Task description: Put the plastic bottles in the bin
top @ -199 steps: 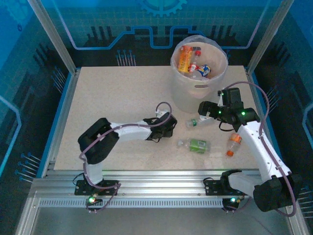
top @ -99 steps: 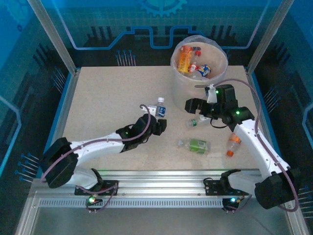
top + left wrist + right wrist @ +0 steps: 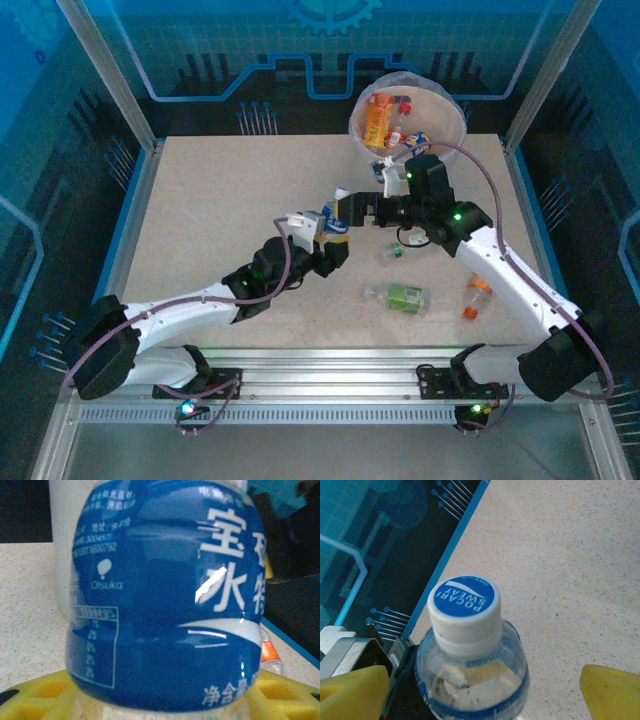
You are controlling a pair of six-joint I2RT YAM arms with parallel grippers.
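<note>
Centre frame, the left claw (image 3: 333,248) clamps the blue-labelled bottle (image 3: 334,220); the right claw (image 3: 358,210) straddles its cap (image 3: 464,600), jaws apart. Early release could drop it onto the surface (image 3: 220,200), short of the bin (image 3: 356,130), upper right.

We find the left half of the table (image 3: 220,200) bare, with wide room for a gripper to pass. The middle is crowded: the left gripper (image 3: 335,238) clamps the blue-label bottle (image 3: 333,218), and the right gripper (image 3: 350,208) spreads its jaws either side of the cap, gaps on both sides. The right arm (image 3: 500,265) crosses in front of the bin (image 3: 360,140), and the clear bottle (image 3: 392,252), green-label bottle (image 3: 405,296) and orange-capped bottle (image 3: 478,292) lie apart on the table near it, with bare strips between them.
</note>
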